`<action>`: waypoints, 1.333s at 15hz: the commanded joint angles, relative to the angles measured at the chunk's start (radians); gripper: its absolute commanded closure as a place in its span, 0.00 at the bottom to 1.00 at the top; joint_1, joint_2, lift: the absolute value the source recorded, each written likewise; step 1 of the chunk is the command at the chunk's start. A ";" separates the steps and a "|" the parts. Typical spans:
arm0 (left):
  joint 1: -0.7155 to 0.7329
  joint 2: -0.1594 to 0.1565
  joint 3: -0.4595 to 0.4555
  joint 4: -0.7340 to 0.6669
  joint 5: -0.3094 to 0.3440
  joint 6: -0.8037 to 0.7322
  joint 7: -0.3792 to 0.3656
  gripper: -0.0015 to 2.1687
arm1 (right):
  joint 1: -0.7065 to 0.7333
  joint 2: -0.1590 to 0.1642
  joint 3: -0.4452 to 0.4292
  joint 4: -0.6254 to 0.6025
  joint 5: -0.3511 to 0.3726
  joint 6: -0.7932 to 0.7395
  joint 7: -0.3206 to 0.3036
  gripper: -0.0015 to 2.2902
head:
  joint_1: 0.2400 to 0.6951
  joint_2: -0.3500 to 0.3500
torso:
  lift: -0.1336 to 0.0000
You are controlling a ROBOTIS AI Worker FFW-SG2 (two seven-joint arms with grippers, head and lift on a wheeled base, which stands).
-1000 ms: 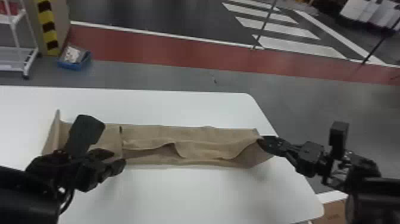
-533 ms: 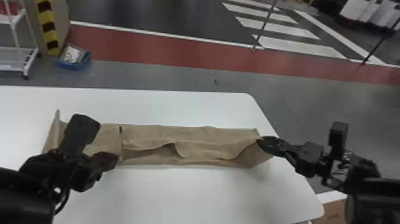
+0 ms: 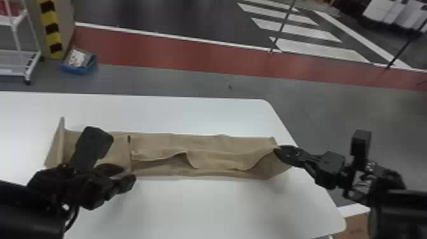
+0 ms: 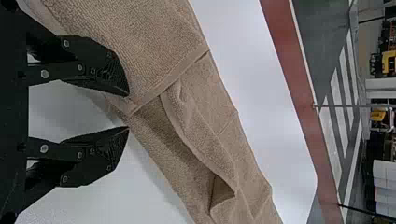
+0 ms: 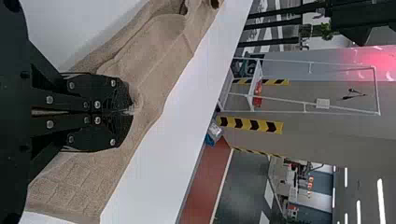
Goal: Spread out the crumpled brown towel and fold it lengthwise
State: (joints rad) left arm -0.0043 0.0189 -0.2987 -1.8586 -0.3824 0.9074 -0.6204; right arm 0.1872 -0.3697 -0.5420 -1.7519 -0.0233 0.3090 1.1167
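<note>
The brown towel (image 3: 203, 159) lies as a long strip across the white table, its near layer wavy with a gap under it, its left end partly raised. My left gripper (image 3: 128, 173) is at the towel's near edge, left of the middle. In the left wrist view my left gripper (image 4: 128, 112) stands open beside the towel (image 4: 187, 121), the upper finger over its edge. At the towel's right end is my right gripper (image 3: 278, 151). In the right wrist view my right gripper (image 5: 130, 111) is shut on a pinch of the towel (image 5: 159, 70).
The white table (image 3: 203, 209) has its rounded right edge just beyond the towel's right end. Behind it on the floor are a blue bin (image 3: 78, 62) and a white wheeled rack (image 3: 19, 60). A cardboard box (image 3: 354, 227) sits low at the right.
My left gripper drew back leftward from the towel's near edge, then moved right again towards it, with its fingers spread. My right gripper has kept its place on the towel's right end.
</note>
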 commanded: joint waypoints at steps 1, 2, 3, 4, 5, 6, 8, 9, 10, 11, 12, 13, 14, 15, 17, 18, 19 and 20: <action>-0.013 -0.004 0.003 0.019 -0.001 0.000 0.004 0.35 | -0.002 0.000 0.001 0.000 0.000 0.000 0.000 0.57 | 1.00 0.00 | 0.07; -0.019 -0.004 0.001 0.032 -0.001 0.000 0.008 0.35 | -0.002 0.000 0.001 0.000 0.000 0.000 0.000 0.57 | 1.00 0.00 | 0.07; -0.023 -0.005 0.001 0.045 -0.001 -0.006 0.016 0.35 | -0.003 0.000 0.001 0.002 0.000 0.000 0.000 0.57 | 1.00 0.00 | 0.07; -0.025 -0.005 0.004 0.050 0.000 -0.012 0.019 0.41 | -0.003 0.000 0.001 0.002 0.000 0.000 0.000 0.57 | 1.00 0.00 | 0.07; -0.026 -0.005 0.009 0.050 0.000 -0.012 0.019 0.46 | -0.003 0.000 0.001 0.003 0.002 0.000 0.000 0.57 | 1.00 0.00 | 0.07; -0.026 -0.005 0.013 0.050 0.000 -0.012 0.019 0.46 | -0.005 0.000 0.001 0.005 0.002 0.000 0.000 0.57 | 1.00 0.00 | 0.07; -0.022 -0.002 0.021 0.041 0.003 -0.012 0.016 0.46 | -0.006 0.000 0.002 0.005 0.003 0.000 0.000 0.57 | 1.00 0.00 | 0.07; -0.019 -0.002 0.024 0.030 0.007 -0.012 0.010 0.46 | -0.006 0.002 0.002 0.003 0.003 0.000 0.000 0.57 | 1.00 0.00 | 0.07; -0.014 0.000 0.024 0.024 0.007 -0.012 0.005 0.46 | -0.006 0.002 0.002 0.003 0.003 0.003 0.000 0.57 | 1.00 0.00 | 0.07; -0.011 0.000 0.024 0.015 0.007 -0.009 -0.001 0.46 | -0.006 0.002 0.002 0.003 0.003 0.003 0.000 0.57 | 1.00 0.00 | 0.07; -0.008 0.001 0.024 0.013 0.007 -0.009 -0.010 0.45 | -0.006 0.002 0.001 0.002 0.005 0.003 0.000 0.57 | 1.00 0.00 | 0.07; -0.006 0.001 0.024 0.013 0.005 -0.009 -0.010 0.37 | -0.006 0.002 0.001 0.000 0.005 0.006 0.000 0.57 | 1.00 0.00 | 0.07; -0.006 0.001 0.020 0.013 0.002 -0.009 -0.010 0.35 | -0.006 0.003 0.001 -0.001 0.005 0.009 0.000 0.57 | 1.00 0.00 | 0.07; -0.006 -0.002 0.018 0.015 0.000 -0.009 -0.010 0.35 | -0.003 0.003 0.001 -0.005 0.006 0.009 0.000 0.57 | 1.00 0.00 | 0.07; -0.009 -0.004 0.015 0.015 0.000 -0.009 -0.010 0.35 | -0.002 0.003 -0.001 -0.006 0.005 0.012 0.000 0.57 | 1.00 0.00 | 0.07; -0.013 -0.005 0.013 0.016 0.000 -0.009 -0.009 0.35 | 0.000 0.003 -0.003 -0.008 0.005 0.012 0.002 0.57 | 1.00 0.00 | 0.07; -0.016 -0.005 0.015 0.019 0.000 -0.009 -0.007 0.35 | 0.001 0.003 -0.004 -0.012 0.005 0.016 0.002 0.57 | 1.00 0.00 | 0.07; -0.017 -0.005 0.013 0.019 0.000 -0.009 -0.007 0.35 | 0.003 0.003 -0.010 -0.017 0.006 0.016 0.002 0.57 | 1.00 0.00 | 0.07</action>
State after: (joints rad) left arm -0.0183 0.0139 -0.2842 -1.8405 -0.3820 0.8982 -0.6272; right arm 0.1882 -0.3666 -0.5465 -1.7624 -0.0181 0.3233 1.1183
